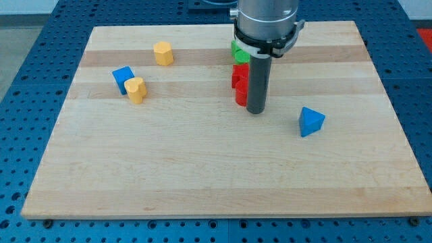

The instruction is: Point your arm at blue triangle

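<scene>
Big wooden table [202, 175] on a blue holey bench [27, 61], no words or labels to read anywhere. No hand here, just a dark rod with my tip [256, 111] down near the middle, right beside red blocks [239, 81] and a green block [237, 51]. Blue triangle [310, 122] off to the view's right of my tip, not touching; blue cube [123, 78] touching a yellow heart block [136, 89] at the view's left, another yellow block [163, 52] above.

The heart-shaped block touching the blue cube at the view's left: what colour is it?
Yellow. The yellow heart-shaped block shows clearly in the camera view, against the blue cube.
</scene>
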